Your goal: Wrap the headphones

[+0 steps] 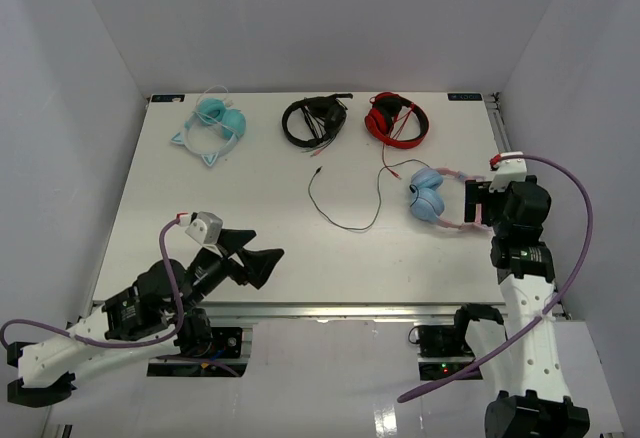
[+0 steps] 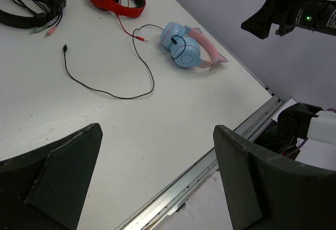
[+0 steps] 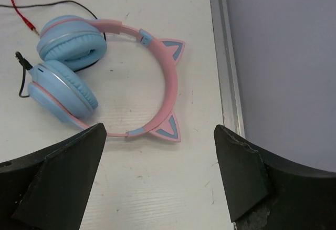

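The headphones (image 1: 432,196), with light blue ear cups and a pink cat-ear headband, lie flat on the table at the right. They also show in the left wrist view (image 2: 184,45) and the right wrist view (image 3: 71,77). Their thin dark cable (image 1: 345,220) trails loosely leftward across the table, its plug end free; it shows in the left wrist view (image 2: 105,91) too. My right gripper (image 1: 480,201) is open and empty, just right of the headband, above the table. My left gripper (image 1: 262,255) is open and empty near the front edge, far from the headphones.
All-teal cat-ear headphones (image 1: 213,123) lie at the back left, black headphones (image 1: 314,119) at back centre, red headphones (image 1: 397,118) with a red cable at back right. The table's metal rail (image 3: 227,62) runs close to the right of the headband.
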You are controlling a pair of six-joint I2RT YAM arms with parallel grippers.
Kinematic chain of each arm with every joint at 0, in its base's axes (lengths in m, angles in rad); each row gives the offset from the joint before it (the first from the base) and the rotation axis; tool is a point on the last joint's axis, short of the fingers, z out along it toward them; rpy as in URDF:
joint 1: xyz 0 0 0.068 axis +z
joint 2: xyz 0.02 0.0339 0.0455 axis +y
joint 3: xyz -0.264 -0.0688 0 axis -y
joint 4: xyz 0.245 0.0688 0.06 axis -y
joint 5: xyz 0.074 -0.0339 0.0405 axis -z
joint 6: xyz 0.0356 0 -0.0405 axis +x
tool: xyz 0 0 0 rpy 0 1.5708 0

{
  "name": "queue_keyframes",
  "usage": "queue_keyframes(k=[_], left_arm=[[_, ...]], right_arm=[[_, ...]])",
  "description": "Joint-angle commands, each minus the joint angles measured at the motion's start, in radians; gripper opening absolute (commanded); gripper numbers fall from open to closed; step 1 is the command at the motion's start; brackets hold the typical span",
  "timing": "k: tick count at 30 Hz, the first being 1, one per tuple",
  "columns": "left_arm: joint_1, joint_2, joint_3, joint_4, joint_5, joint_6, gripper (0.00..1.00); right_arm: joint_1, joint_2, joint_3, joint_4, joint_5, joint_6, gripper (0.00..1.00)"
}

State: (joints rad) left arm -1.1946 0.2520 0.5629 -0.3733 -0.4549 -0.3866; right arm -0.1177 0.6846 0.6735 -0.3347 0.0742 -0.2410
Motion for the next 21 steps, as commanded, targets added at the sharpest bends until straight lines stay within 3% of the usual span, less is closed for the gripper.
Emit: queue_keyframes(k=[1,3,8,10,14,17,21], left_arm=[[-0.005,0.009,-0.008,0.013,0.015,0.014,0.98],[-0.005,0.012,-0.008,0.013,0.015,0.014,0.98],[-0.005,0.020,-0.007,0.013,0.016,0.015,0.98],[-0.005,0.023,-0.006,0.013,0.018,0.017,0.98],[-0.007,0.023,-0.006,0.013,0.024,0.014,0.98],[-0.007,0.023,-0.005,0.016,0.031,0.015,0.98],[-0.007,0.034,-0.004,0.024,0.036,0.017,0.98]], right_arm=[[-0.003,0.024,-0.009,-0.005,-0.114,-0.216,0.90],[-0.003,0.074,0.005,-0.043,-0.214,-0.323,0.90],[-0.083,0.420,0.152,-0.067,-0.356,-0.229,0.91],[-0.135,0.589,0.221,-0.067,-0.450,-0.166,0.97],[-0.174,0.765,0.338,-0.044,-0.364,-0.057,0.85],[-0.174,0.833,0.365,0.004,-0.247,-0.012,0.83],[-0.174,0.940,0.401,0.014,-0.224,-0.005,0.81]])
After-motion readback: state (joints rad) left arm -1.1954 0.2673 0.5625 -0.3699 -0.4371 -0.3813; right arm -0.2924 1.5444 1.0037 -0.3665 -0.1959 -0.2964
